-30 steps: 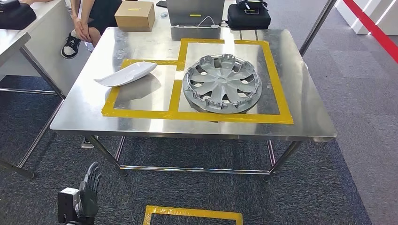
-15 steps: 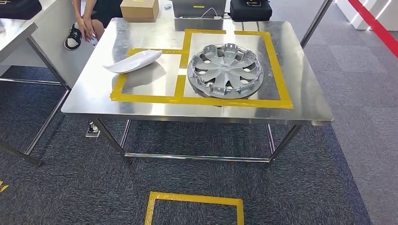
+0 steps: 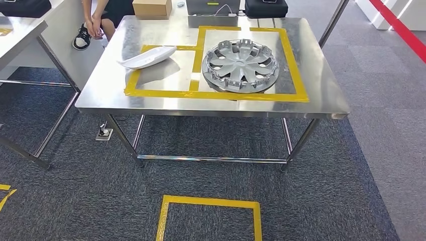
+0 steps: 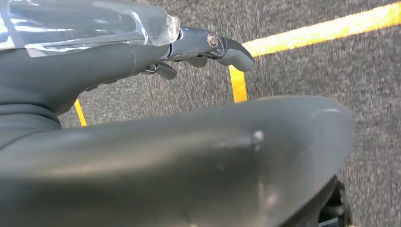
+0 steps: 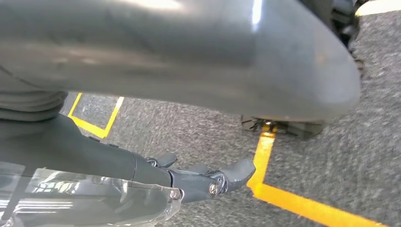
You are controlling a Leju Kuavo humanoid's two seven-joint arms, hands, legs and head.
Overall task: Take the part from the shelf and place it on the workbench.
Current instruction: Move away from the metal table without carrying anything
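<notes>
While the head view looked down on the steel workbench (image 3: 321, 95), two parts lay on it inside yellow tape outlines (image 3: 296, 80); the silver wheel cover (image 3: 240, 66) lay flat in the larger square toward one o'clock, its left and near edges reaching the tape, and the white curved part (image 3: 147, 56) rested in the smaller rectangle toward eleven o'clock, its far end reaching over the tape edge; the two were apart, with a tape strip between them. Beyond the far edge of the workbench at twelve o'clock stood a cardboard box (image 3: 152, 8), a grey device with a cable (image 3: 212, 11) and a black case (image 3: 265, 7); a seated person's legs and a shoe (image 3: 83, 36) showed at ten o'clock. On the grey carpet (image 3: 75, 201) at six o'clock a yellow tape square (image 3: 211, 203) was marked. The left hand (image 4: 198, 47) hung over carpet and yellow tape, its fingers (image 4: 234, 52) stretched out loosely and holding nothing; the right hand (image 5: 203, 179) likewise hung above carpet and tape, fingers (image 5: 236, 171) extended, slightly apart and holding nothing.
</notes>
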